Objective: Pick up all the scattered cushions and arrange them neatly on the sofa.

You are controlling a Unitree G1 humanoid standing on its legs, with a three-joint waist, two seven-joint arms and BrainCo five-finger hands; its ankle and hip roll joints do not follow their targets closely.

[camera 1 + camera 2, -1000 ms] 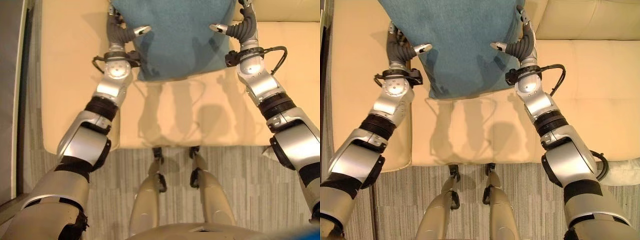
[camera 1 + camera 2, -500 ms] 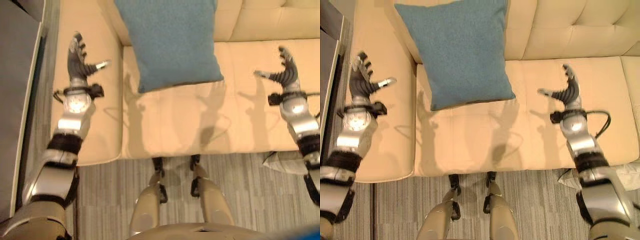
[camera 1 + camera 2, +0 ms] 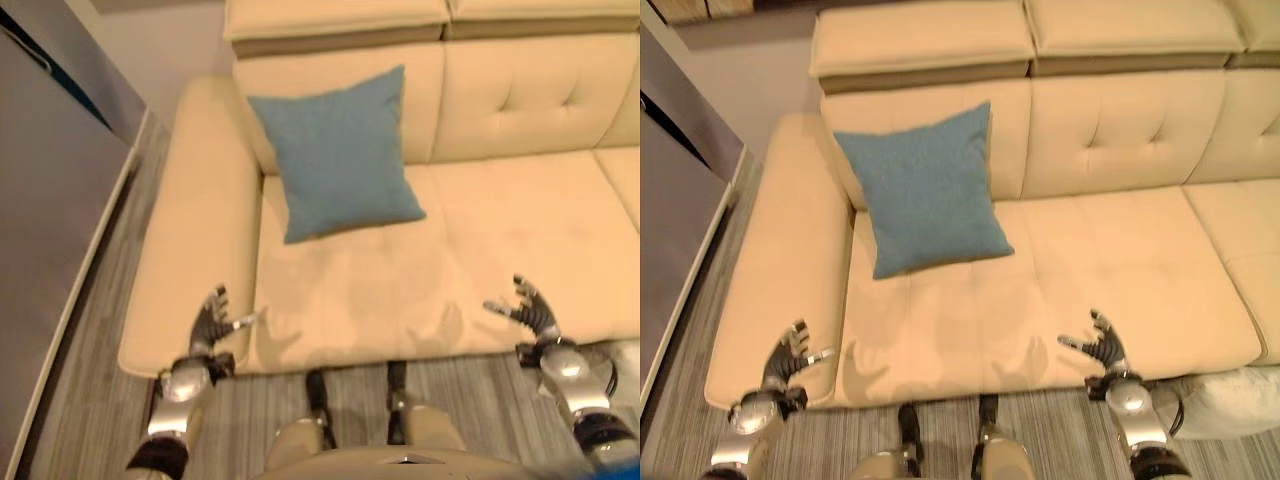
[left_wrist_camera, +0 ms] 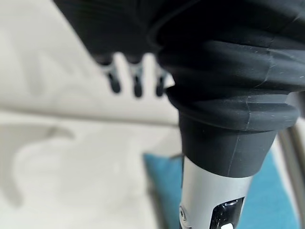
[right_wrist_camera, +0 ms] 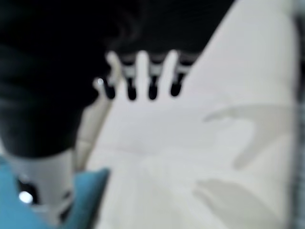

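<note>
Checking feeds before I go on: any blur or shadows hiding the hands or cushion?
Eye views: slightly soft; hand shadows fall on the sofa seat, clear of the blue cushion; left hand and right hand open. Right wrist view: blurred. Left wrist view: background out of focus.

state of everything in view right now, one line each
blue cushion: on the sofa seat, leaning against the backrest, not held
left hand: open, holding nothing, over the sofa's front edge
right hand: open, holding nothing, over the seat's front edge
sofa: seat bare apart from the blue cushion
pale cushion: on the floor by the sofa's front, not yet picked up
</note>
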